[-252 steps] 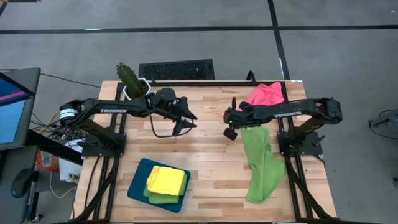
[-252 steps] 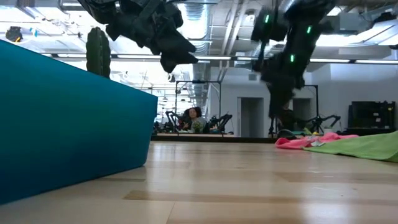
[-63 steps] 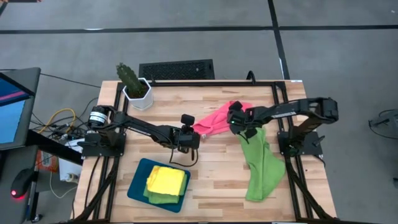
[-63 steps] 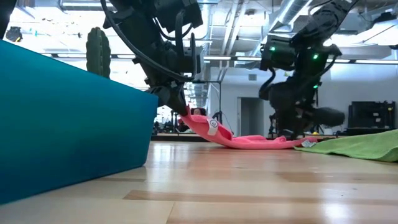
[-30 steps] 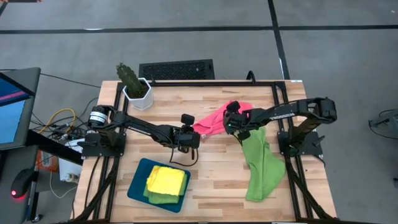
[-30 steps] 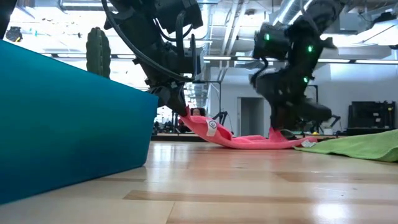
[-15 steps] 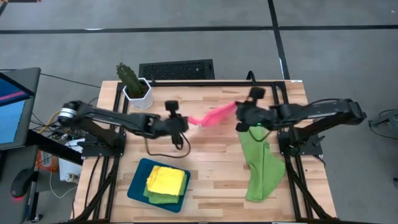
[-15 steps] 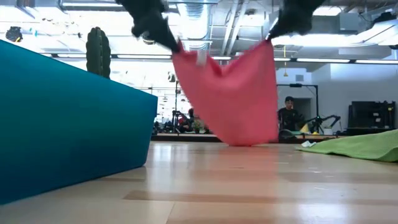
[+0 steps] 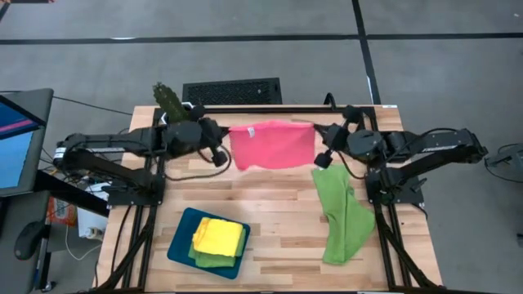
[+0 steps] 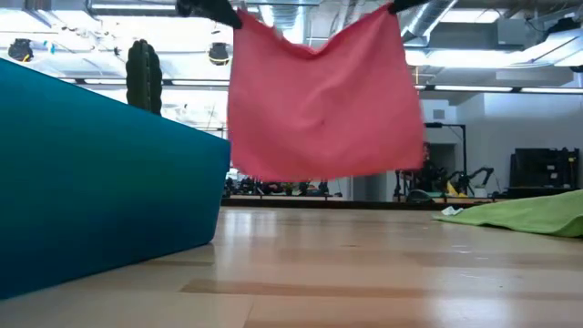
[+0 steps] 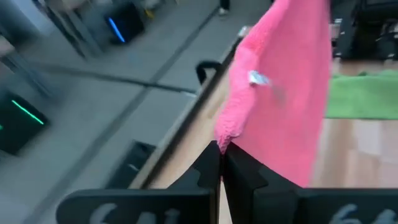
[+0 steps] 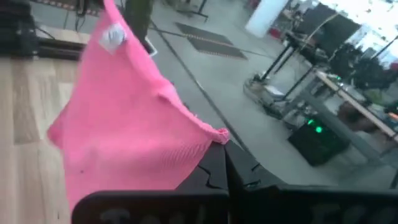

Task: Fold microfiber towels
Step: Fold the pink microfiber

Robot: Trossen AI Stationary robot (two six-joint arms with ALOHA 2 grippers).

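Pink towel (image 9: 272,144) stretched flat in the air over the far half of the bench (image 9: 278,212), clear of the wood in the low view (image 10: 323,100), lower edge hanging free. One top corner pinched in the left fingers (image 11: 219,163), pressed tight together with cloth rising straight out of the seam; small white tag (image 11: 257,78) sewn near that edge. Opposite top corner pinched the same way in the right fingers (image 12: 219,160), also shut hard on the fabric, towel (image 12: 127,134) fanning away from them. Left gripper (image 9: 222,139) at the towel's left end, right gripper (image 9: 321,140) at its right end, both raised, cloth (image 11: 283,93) spanning the gap between. Green towel (image 9: 341,215) lying loose and rumpled along the bench's right side, just below the right gripper, apart from the pink one. Teal tray (image 9: 181,247) near the front left, carrying a folded yellow towel (image 9: 218,237) on top of a folded green one (image 9: 214,261). Cactus (image 9: 168,99) at the back left corner behind the left arm. Teal tray wall (image 10: 100,173) filling the low view's left.
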